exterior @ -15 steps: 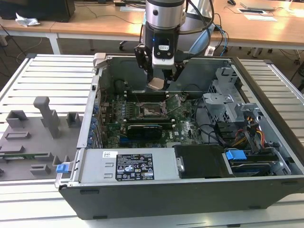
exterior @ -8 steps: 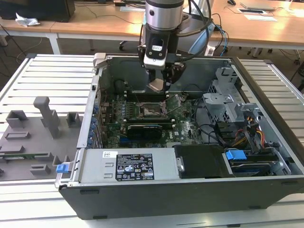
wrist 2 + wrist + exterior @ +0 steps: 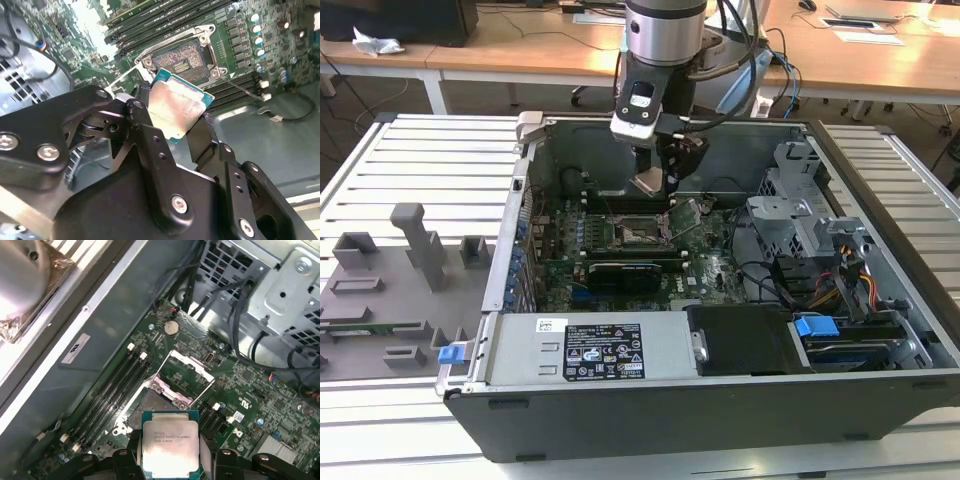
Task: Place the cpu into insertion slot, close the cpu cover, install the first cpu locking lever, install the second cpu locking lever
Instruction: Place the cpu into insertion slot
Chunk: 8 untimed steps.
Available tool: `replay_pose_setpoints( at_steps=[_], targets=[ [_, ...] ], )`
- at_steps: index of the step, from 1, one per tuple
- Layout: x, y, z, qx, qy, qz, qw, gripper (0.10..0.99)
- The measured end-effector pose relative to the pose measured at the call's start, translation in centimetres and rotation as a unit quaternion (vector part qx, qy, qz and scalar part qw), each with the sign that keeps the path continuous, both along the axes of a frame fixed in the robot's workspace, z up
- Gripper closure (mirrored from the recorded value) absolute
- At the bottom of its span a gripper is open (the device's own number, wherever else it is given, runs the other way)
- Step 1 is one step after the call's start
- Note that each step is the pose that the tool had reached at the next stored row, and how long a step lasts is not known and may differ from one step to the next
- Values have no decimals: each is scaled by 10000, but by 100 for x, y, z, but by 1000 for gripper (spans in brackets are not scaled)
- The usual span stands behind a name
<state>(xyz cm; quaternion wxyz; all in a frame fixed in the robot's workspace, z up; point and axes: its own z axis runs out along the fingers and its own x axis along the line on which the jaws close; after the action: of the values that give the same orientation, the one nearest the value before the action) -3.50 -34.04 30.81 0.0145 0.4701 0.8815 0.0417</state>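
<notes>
The cpu [image 3: 171,440], a light, stiff, flat chip with a slick metal top and a probably delicate underside, is pinched by two opposite edges in the closed pincer [image 3: 658,181], hovering above the uncovered insertion slot [image 3: 151,404] inside the computer case [image 3: 720,420].

In the exterior view, the open computer case [image 3: 670,420] sat mid-frame on a slatted table [image 3: 420,160], with a fixture tray [image 3: 380,300] at the lower left and desks [image 3: 520,55] across the top. Inside the case, the motherboard [image 3: 720,265] lay at the centre, the drive cage [image 3: 795,215] to its right and the power supply [image 3: 590,350] along the lower edge. The gripper [image 3: 655,182] hung above the insertion slot [image 3: 640,233], with the cpu [image 3: 648,181] clamped between its fingers, clear of the slot. The cpu cover [image 3: 686,214] stood raised just right of the slot.
</notes>
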Motion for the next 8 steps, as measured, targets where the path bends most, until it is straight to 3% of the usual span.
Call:
replay_pose_setpoints(
  at_steps=[3, 7, 8],
  targets=[
    [0, 0, -13, 0, 0, -525, 9986, 545],
    [0, 0, -25, 0, 0, -999, 9950, 545],
    [0, 0, -30, 0, 0, -1165, 9932, 545]
  ],
)
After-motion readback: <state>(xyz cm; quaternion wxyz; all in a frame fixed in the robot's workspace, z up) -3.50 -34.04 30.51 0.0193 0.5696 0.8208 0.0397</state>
